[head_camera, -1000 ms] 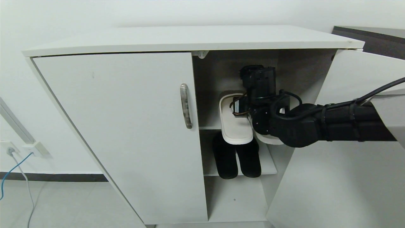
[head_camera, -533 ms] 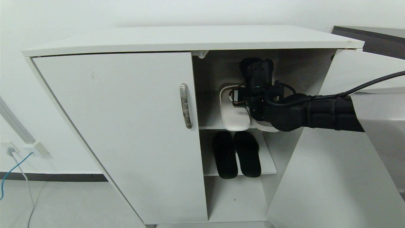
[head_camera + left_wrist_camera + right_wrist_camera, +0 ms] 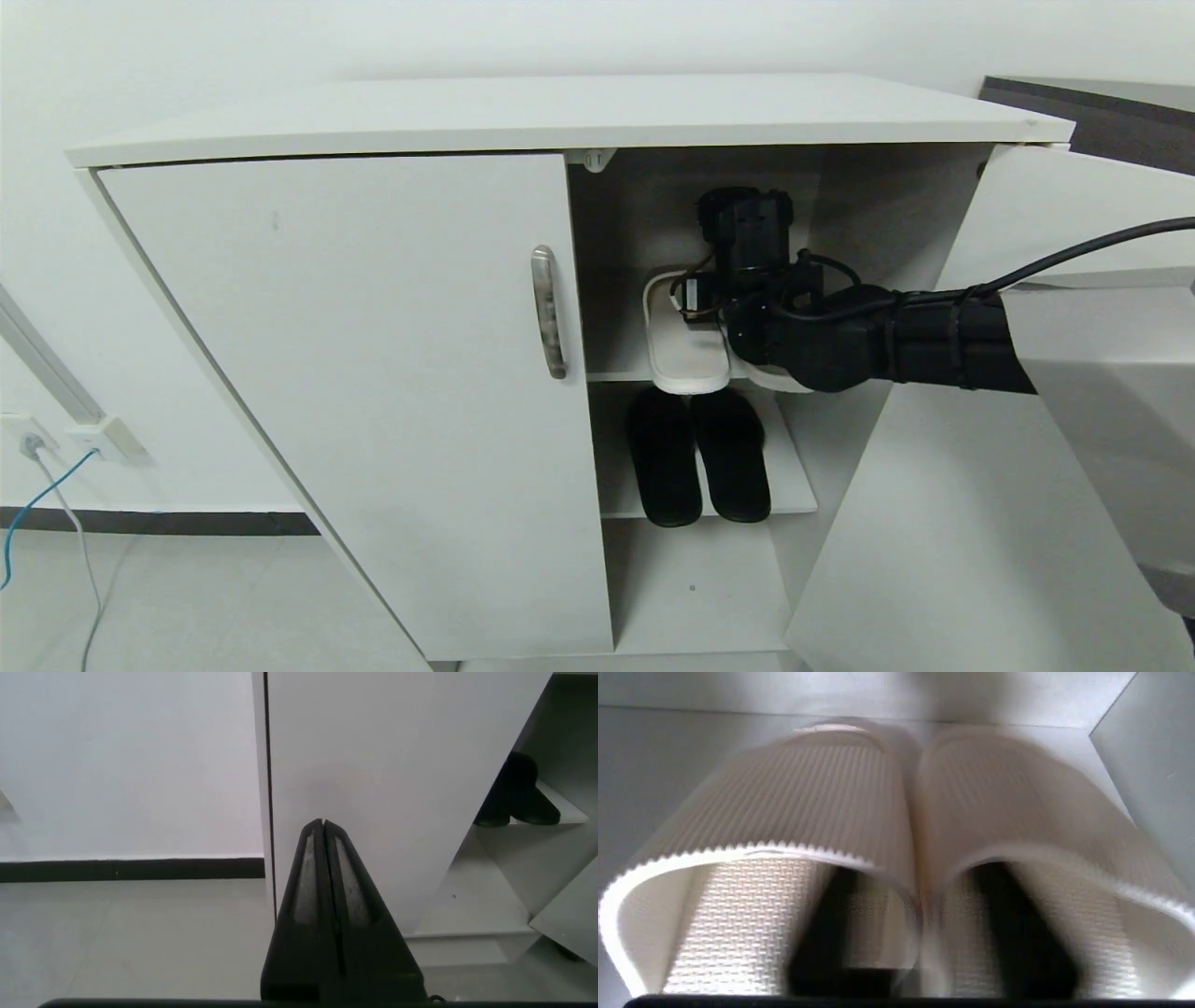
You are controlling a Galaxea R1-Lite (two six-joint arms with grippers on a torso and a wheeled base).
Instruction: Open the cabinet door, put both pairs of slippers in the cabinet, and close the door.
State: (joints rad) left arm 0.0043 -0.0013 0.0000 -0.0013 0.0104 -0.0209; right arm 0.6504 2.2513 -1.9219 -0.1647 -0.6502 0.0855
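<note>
White slippers (image 3: 689,359) rest on the upper shelf (image 3: 611,371) of the cabinet (image 3: 560,107), heels overhanging its front edge. The right tool (image 3: 920,947) is opening around their adjoining straps. Black slippers (image 3: 698,457) lie one shelf down. The open door (image 3: 934,523) leaves withdrawal room. The left tool (image 3: 323,887), pressed together, hangs outside the cabinet.

Plain indoor room, lab-like — bare white wall (image 3: 187,47), pale floor (image 3: 187,607), wall socket (image 3: 21,437), trailing cables (image 3: 42,495), white cabinet (image 3: 560,112).

You've got white slippers (image 3: 689,350) on the upper shelf (image 3: 616,362), heels past its edge; black slippers (image 3: 700,457) on the lower shelf (image 3: 794,487) beneath.
</note>
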